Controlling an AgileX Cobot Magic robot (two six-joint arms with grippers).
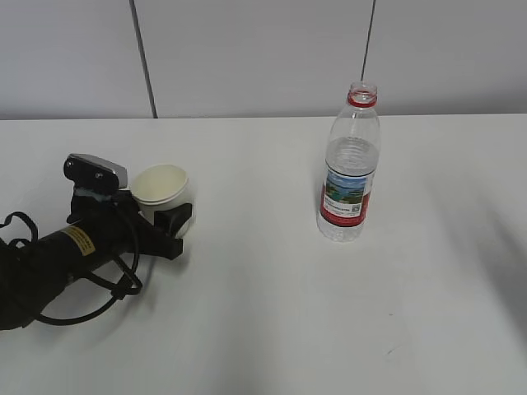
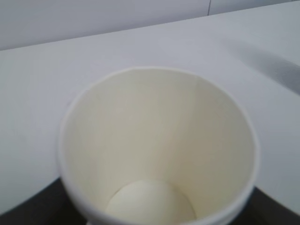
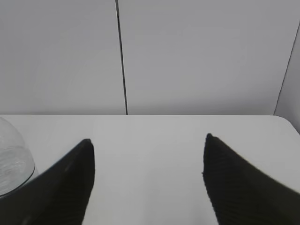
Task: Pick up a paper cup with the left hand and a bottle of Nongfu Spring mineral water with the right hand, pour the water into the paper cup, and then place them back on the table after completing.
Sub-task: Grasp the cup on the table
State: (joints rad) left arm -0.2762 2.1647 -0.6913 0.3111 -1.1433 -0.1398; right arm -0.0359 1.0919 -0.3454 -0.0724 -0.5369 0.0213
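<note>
The left claw (image 1: pixel 169 220) holds the empty paper cup (image 1: pixel 161 191) on the tabletop (image 1: pixel 272 313); the right claw (image 3: pixel 147 159) gapes wide, nearing the uncapped bottle (image 1: pixel 350 164), which a nudge could topple.

Count, from what I see: 1 paper cup (image 1: pixel 161 186), open top, nothing visible inside. 1 water bottle (image 1: pixel 350 169), red neck ring, no cap on it, label w/ red band. 1 white table (image 1: pixel 272 321) under both. Arms: only 1 in ext. view, my left hand (image 1: pixel 169 225). My right hand (image 3: pixel 147 154) shows only in its wrist cam: 2 fingers (image 3: pixel 70 187).
</note>
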